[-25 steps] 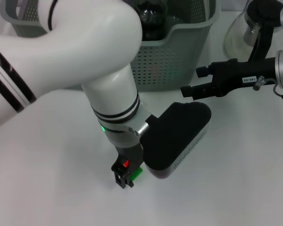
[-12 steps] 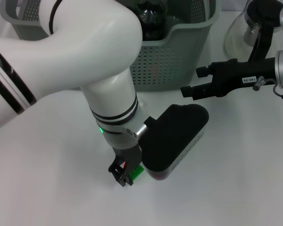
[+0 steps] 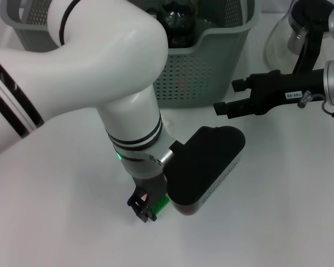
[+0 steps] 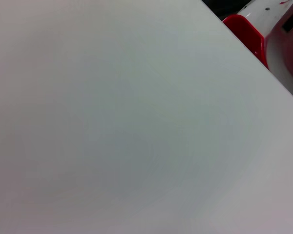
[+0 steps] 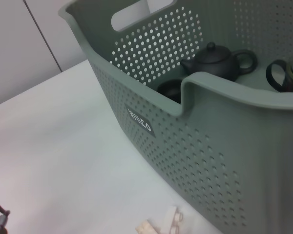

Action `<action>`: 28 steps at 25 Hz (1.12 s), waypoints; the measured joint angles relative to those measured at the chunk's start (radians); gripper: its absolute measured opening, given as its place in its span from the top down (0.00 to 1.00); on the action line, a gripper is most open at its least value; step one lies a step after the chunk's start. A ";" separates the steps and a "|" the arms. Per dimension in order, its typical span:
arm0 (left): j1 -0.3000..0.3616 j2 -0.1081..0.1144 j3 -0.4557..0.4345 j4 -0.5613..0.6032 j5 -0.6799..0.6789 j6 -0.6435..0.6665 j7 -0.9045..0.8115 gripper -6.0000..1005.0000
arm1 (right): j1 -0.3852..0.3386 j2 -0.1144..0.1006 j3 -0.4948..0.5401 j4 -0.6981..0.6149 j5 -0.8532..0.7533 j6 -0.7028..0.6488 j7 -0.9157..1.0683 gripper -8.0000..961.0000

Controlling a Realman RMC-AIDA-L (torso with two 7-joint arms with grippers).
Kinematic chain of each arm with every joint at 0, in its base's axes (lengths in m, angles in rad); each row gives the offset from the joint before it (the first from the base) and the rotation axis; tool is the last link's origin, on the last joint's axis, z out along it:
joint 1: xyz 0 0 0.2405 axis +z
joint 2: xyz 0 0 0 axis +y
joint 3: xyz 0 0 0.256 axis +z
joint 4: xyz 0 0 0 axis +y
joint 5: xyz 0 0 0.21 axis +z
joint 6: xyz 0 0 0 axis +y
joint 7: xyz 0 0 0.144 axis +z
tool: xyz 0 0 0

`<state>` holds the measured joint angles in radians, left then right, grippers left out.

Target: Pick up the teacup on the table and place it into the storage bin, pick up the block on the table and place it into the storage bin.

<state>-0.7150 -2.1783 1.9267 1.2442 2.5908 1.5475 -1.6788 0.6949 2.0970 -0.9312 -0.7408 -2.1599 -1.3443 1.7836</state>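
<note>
Your left hand [image 3: 146,207] is down on the table [image 3: 67,211] closing on the green block [image 3: 161,203], not yet lifted, while a dark cup [image 5: 172,89] already sits in the storage bin [image 5: 195,146] and your right hand [image 3: 229,99] hovers spread.

Showing embossed lettering, apparently "WITCO", on storage bin [image 5: 185,146] wall at frame centre; carrying an unreadable white sticker on right arm [image 3: 295,94].

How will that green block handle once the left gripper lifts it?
The green block looks rigid and small, so probably light. It sits at the left gripper fingertips, mostly hidden; such a shallow hold could let it twist. Flat faces suggest it won't roll.
</note>
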 joint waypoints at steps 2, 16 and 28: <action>-0.001 0.000 0.000 -0.004 0.000 -0.001 -0.001 0.40 | 0.000 0.000 0.000 0.000 0.000 0.001 -0.001 0.02; -0.006 0.000 -0.008 -0.017 0.000 -0.011 -0.006 0.45 | -0.002 0.000 0.001 0.004 0.000 0.004 -0.003 0.02; -0.010 0.002 -0.208 0.122 -0.032 0.193 -0.042 0.59 | -0.006 -0.001 0.000 0.005 0.000 0.002 -0.004 0.02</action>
<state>-0.7246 -2.1760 1.7189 1.3657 2.5591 1.7401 -1.7205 0.6885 2.0961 -0.9312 -0.7362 -2.1598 -1.3426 1.7798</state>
